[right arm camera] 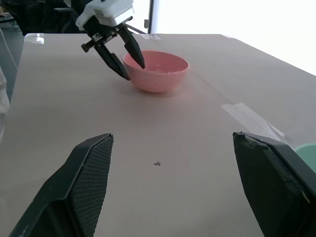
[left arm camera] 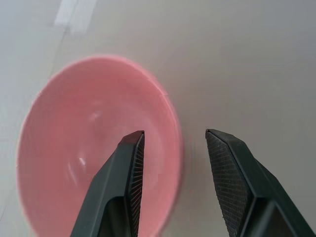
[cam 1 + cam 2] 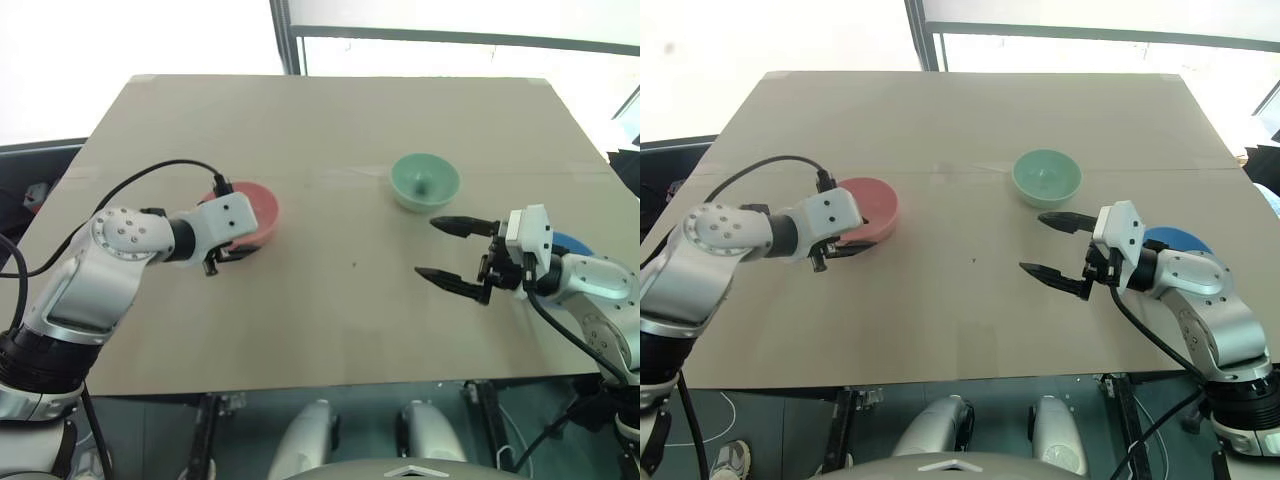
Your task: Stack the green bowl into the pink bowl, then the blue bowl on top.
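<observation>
Stacking not started: right gripper [image 3: 452,255] jaws wide, empty; blue bowl [image 3: 1180,240] behind it. Left gripper [image 1: 124,55] jaws part-open astride pink bowl [image 3: 254,213] rim, unclamped. Green bowl [image 3: 424,181] farther back on desk [image 3: 330,120].

We take this for a lab or test room, not a home. A plain board tabletop [image 3: 330,200] covered in brown sheeting, joined with clear tape [image 1: 252,118], sits on a metal frame. Bright white windows with a dark metal mullion [image 3: 283,35] stand behind it. Loose cables [image 3: 700,440] trail on the grey floor below.
</observation>
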Controlling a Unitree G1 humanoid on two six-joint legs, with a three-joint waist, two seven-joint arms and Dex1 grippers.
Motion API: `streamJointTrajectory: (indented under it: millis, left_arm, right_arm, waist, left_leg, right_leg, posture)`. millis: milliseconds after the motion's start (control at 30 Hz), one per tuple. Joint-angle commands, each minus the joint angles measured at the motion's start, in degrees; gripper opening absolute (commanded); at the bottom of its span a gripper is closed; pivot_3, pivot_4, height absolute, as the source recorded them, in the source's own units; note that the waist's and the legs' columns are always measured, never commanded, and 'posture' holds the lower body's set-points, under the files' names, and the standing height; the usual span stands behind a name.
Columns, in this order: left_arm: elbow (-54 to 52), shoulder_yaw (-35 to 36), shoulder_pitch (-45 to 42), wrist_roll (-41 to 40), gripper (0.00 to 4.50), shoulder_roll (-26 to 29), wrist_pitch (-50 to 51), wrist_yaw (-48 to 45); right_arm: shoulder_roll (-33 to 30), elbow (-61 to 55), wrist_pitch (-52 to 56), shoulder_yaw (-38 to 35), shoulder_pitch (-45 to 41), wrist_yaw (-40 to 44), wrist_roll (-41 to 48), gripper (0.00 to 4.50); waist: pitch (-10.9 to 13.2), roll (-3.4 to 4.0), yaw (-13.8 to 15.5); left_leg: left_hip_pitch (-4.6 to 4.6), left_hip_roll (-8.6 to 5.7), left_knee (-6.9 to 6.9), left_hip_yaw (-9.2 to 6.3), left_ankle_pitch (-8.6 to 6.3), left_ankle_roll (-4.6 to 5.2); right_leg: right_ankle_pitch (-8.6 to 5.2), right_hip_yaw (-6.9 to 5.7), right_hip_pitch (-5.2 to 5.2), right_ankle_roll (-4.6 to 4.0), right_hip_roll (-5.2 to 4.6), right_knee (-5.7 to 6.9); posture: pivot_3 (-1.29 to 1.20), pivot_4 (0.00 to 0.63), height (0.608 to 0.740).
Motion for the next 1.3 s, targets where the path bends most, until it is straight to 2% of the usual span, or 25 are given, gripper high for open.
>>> streamJointTrajectory:
  millis: [33,67,100,167,200,233,467,533,700,867,1100,1200,1300]
  left_arm:
    - [0.15,-2.49,-1.09,4.29,2.08,-1.82,0.40,3.15]
    - [0.39,-2.96,-1.14,4.77,1.59,-2.15,0.30,3.26]
    - [0.87,-3.42,-1.47,5.20,1.49,-2.63,0.23,3.45]
    - [1.68,-3.86,-2.02,5.86,0.78,-3.17,-0.56,3.50]
    - [2.05,-3.91,-2.39,5.98,0.25,-3.56,-0.54,3.52]
    - [2.38,-3.96,-2.77,6.13,0.04,-3.86,-0.68,3.48]
    - [1.30,-3.22,-7.81,1.81,0.04,-8.03,-4.37,-0.44]
    - [0.03,-4.33,-9.76,-1.08,0.04,-9.71,-7.58,-4.15]
    - [2.20,-10.42,-13.69,-3.55,0.04,-14.38,-15.80,-12.61]
    - [8.64,-14.93,-16.62,-1.84,0.04,-18.31,-21.67,-16.72]
    - [13.70,-14.26,-18.83,-1.92,2.57,-21.36,-23.87,-17.12]
    - [9.64,-9.06,-17.31,-7.96,3.96,-20.83,-17.99,-17.68]
    - [5.26,-2.41,-13.70,-13.45,3.96,-19.15,-13.84,-16.70]
  right_arm:
    - [0.20,-0.82,-1.56,-0.50,-0.30,0.36,0.07,4.04]
    - [0.19,-0.81,-1.56,-0.44,-0.30,0.37,0.05,4.04]
    - [0.17,-0.75,-1.58,-0.44,-0.31,0.36,0.01,4.04]
    - [0.12,-0.70,-1.67,-0.35,-0.31,0.29,-0.23,4.04]
    - [0.11,-0.73,-1.67,-0.35,-0.29,0.24,-0.28,4.04]
    - [0.11,-0.79,-1.62,-0.37,-0.27,0.16,-0.27,4.04]
    - [-0.22,-2.52,-0.61,-2.30,1.34,-1.85,0.33,4.04]
    - [-0.77,-4.08,0.30,-4.38,2.99,-3.05,1.35,4.04]
    - [-2.46,-8.30,1.62,-9.80,9.41,-5.27,2.44,4.04]
    - [-2.61,-10.91,1.79,-11.10,12.88,-7.57,1.70,4.04]
    - [-2.29,-11.90,1.68,-10.13,13.71,-10.78,-0.98,4.04]
    - [-2.86,-8.35,0.51,-6.66,11.06,-12.92,-7.44,4.04]
    - [-3.09,-0.74,-2.94,-1.93,4.61,-15.31,-16.20,4.04]
  waist:
    - [0.00,-0.01,0.10]
    - [-0.01,-0.02,0.07]
    - [-0.01,-0.02,0.03]
    - [-0.01,-0.02,-0.01]
    - [-0.01,-0.02,0.00]
    - [-0.01,-0.02,0.02]
    - [-0.02,-0.04,0.27]
    - [-0.02,-0.04,0.31]
    - [-0.03,-0.06,0.45]
    - [-0.04,-0.06,-0.08]
    - [-0.07,-0.11,0.02]
    - [-0.07,-0.12,-0.08]
    - [-0.07,-0.11,-0.75]
  left_leg:
    - [-0.01,-0.01,0.02,-0.01,0.00,0.00]
    - [-0.02,-0.01,0.03,-0.02,0.00,0.00]
    - [-0.02,-0.01,0.04,-0.01,0.00,0.00]
    - [-0.01,0.00,0.04,0.00,0.00,0.00]
    - [-0.01,0.01,0.04,0.00,0.00,0.00]
    - [-0.01,0.01,0.04,0.00,0.00,0.00]
    - [-0.08,-0.01,0.13,-0.09,0.00,0.00]
    - [-0.12,-0.01,0.20,-0.13,0.00,0.00]
    - [-0.15,-0.05,0.28,-0.12,0.00,0.00]
    - [-0.12,0.01,0.43,0.05,0.00,0.00]
    - [-0.05,0.02,0.56,0.14,0.02,-0.01]
    - [-0.08,0.01,0.54,0.05,0.01,0.01]
    - [-0.08,0.03,0.50,0.12,0.01,0.01]
  right_leg:
    - [0.00,0.00,0.00,0.00,0.00,0.00]
    - [0.00,0.00,0.00,0.00,0.00,0.00]
    - [0.00,0.00,0.00,0.00,0.00,0.00]
    - [0.00,0.00,0.00,0.00,0.01,0.00]
    - [0.00,0.00,0.00,0.00,0.01,0.00]
    - [0.00,0.00,0.00,0.00,0.01,0.00]
    - [0.00,-0.03,0.00,0.00,-0.01,0.03]
    - [0.00,-0.07,0.00,0.00,-0.01,0.03]
    - [0.00,-0.08,0.05,0.00,-0.05,0.01]
    - [0.00,-0.06,0.14,0.00,0.01,0.01]
    - [0.04,0.02,0.15,0.08,0.08,0.04]
    - [0.06,0.01,0.13,0.11,0.08,0.03]
    - [0.06,0.01,0.07,0.11,0.07,0.04]
  posture:
    - [0.00,0.150,0.740]
    - [0.00,0.150,0.740]
    - [0.00,0.150,0.740]
    - [0.00,0.150,0.740]
    - [0.00,0.150,0.740]
    - [0.00,0.150,0.740]
    - [0.00,0.150,0.740]
    - [0.00,0.150,0.740]
    - [0.00,0.150,0.740]
    - [0.00,0.150,0.740]
    - [0.00,0.150,0.740]
    - [0.00,0.150,0.740]
    - [0.00,0.150,0.740]
